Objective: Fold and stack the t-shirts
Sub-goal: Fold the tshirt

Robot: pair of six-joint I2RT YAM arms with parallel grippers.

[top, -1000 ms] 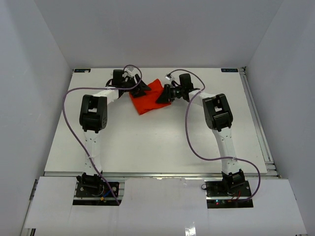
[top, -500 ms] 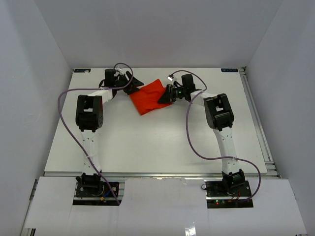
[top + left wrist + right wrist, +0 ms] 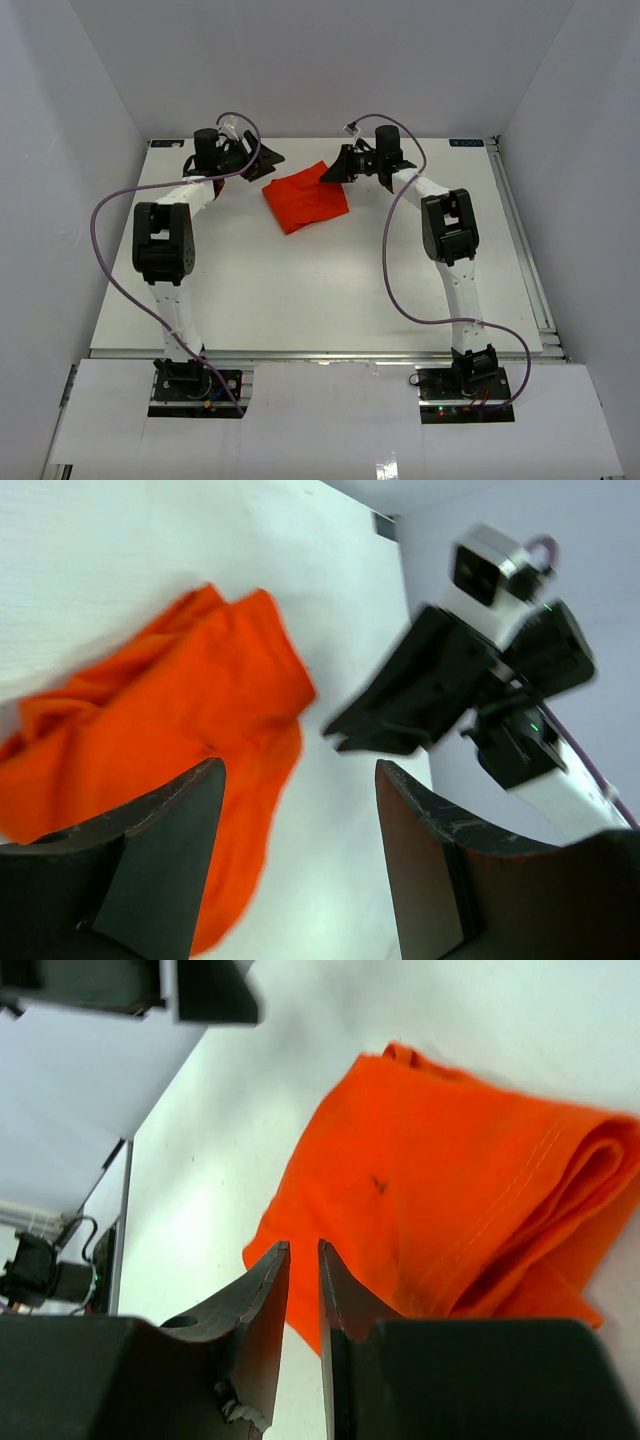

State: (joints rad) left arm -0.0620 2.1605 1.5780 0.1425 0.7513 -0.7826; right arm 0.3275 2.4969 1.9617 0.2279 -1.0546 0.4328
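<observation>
The orange-red t-shirt (image 3: 305,197) lies folded in a rough square on the white table (image 3: 300,290), toward the back middle. My left gripper (image 3: 268,160) hovers just off its back left corner, open wide with nothing between the fingers (image 3: 300,770); the t-shirt (image 3: 180,710) shows past its left finger. My right gripper (image 3: 328,174) hangs over the shirt's back right corner. Its jaws (image 3: 303,1245) stand a narrow gap apart and hold nothing. The folded t-shirt (image 3: 460,1180) lies beyond them with its layered edge at the right.
Grey enclosure walls close in the table on the left, back and right. A metal rail (image 3: 522,250) runs along the table's right edge. Purple cables (image 3: 395,280) loop from both arms over the table.
Both grippers have drawn back off the shirt: the left one to the left and rear, the right one up and to the rear. The shirt now lies free on the table.
</observation>
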